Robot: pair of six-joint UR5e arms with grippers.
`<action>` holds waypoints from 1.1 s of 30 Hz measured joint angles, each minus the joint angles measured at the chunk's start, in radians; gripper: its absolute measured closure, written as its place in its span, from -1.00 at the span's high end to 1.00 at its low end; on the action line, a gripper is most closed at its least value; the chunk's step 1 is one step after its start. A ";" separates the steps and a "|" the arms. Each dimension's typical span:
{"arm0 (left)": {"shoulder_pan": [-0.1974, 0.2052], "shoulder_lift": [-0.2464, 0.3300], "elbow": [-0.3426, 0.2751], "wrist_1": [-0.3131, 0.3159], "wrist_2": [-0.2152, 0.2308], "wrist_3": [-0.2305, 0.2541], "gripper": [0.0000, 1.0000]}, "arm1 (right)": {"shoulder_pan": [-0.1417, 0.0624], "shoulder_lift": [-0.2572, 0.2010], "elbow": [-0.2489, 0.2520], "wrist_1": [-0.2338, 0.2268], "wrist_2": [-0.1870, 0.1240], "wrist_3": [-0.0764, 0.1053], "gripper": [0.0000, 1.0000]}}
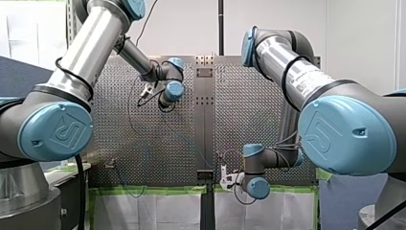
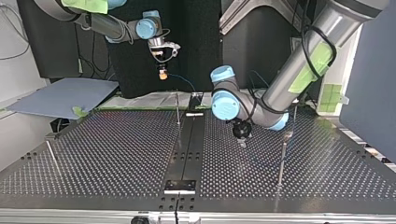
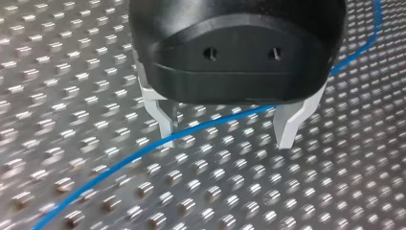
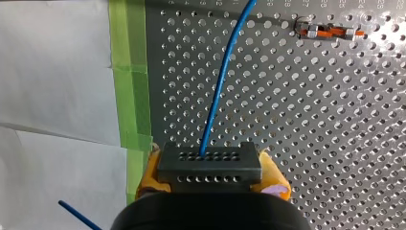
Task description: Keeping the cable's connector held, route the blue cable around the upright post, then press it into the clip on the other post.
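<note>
Over at the front view, the left gripper [image 1: 145,92] hangs above the middle of the perforated table [image 1: 143,143], while the right gripper [image 1: 224,178] sits low by the table's near edge, just above the green tape [image 1: 158,190]. From here I cannot make out either set of fingers, and the cable is too thin to follow.

Across the table in the top view, the right gripper is raised clear of the far edge, its yellowish pads pinched on something small. The blue cable [image 2: 181,81] droops from it down to the table behind a thin upright post [image 2: 178,108]. The left gripper points straight down, very close to the plate, between that post and a second post [image 2: 282,158] standing nearer the camera.

In the left wrist view the two pale fingers [image 3: 165,125] are spread wide and grip nothing. The blue cable lies on the table and crosses the gap between them, passing close by one fingertip.

In the right wrist view the yellow pads [image 4: 148,175] are clamped on the dark connector [image 4: 209,164] from both sides. The blue cable leaves its top face and runs ahead over the table. A small orange-and-metal fitting [image 4: 330,32] sits well ahead and off to one side; a white sheet [image 4: 52,72] lies beyond the green tape
</note>
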 joint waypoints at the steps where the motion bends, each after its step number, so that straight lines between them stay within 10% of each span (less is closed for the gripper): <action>1: -0.003 -0.007 0.000 -0.003 -0.004 -0.001 0.97 | 0.000 0.000 0.000 0.000 0.000 0.000 -1.00; 20: -0.035 -0.086 -0.009 -0.029 -0.020 -0.021 0.97 | 0.000 0.002 0.000 -0.002 0.000 0.000 -1.00; 33: -0.067 -0.189 -0.013 -0.017 0.080 -0.127 0.97 | 0.001 0.002 0.000 -0.008 -0.016 -0.005 -1.00</action>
